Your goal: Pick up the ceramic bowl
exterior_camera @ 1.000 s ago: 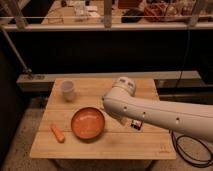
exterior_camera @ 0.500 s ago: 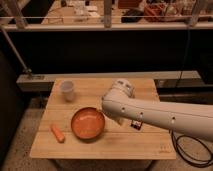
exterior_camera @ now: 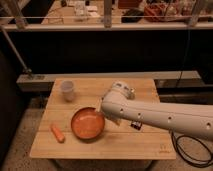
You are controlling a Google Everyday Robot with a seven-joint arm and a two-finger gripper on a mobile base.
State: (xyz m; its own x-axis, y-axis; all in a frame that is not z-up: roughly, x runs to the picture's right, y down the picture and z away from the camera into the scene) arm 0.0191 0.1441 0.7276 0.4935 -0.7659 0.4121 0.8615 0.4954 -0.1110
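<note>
Scene, left to right:
- Light wooden slatted table (exterior_camera: 125,146), everything sits on it.
- Small orange carrot-shaped piece (exterior_camera: 57,133) near the left edge, towards the near side, lying flat.
- Small white plastic-looking cup (exterior_camera: 67,90) at far left, upright, well apart from the rest.
- Wide shallow orange ceramic bowl (exterior_camera: 87,124) with a glossy inside, left of centre on the near half of the table, resting flat. It is just right of the carrot piece and not touching it.
- White robot arm (exterior_camera: 165,118) reaches in from the right, and its rounded end overlaps the bowl's right rim.
- Gripper (exterior_camera: 133,123): mostly hidden under the arm, with only a small pale bit showing below it, just right of the bowl. Jaws fully spread, nothing held. Can't tell if it touches the bowl rim.
- Black cable (exterior_camera: 186,150) loops off the near right corner of the table.
</note>
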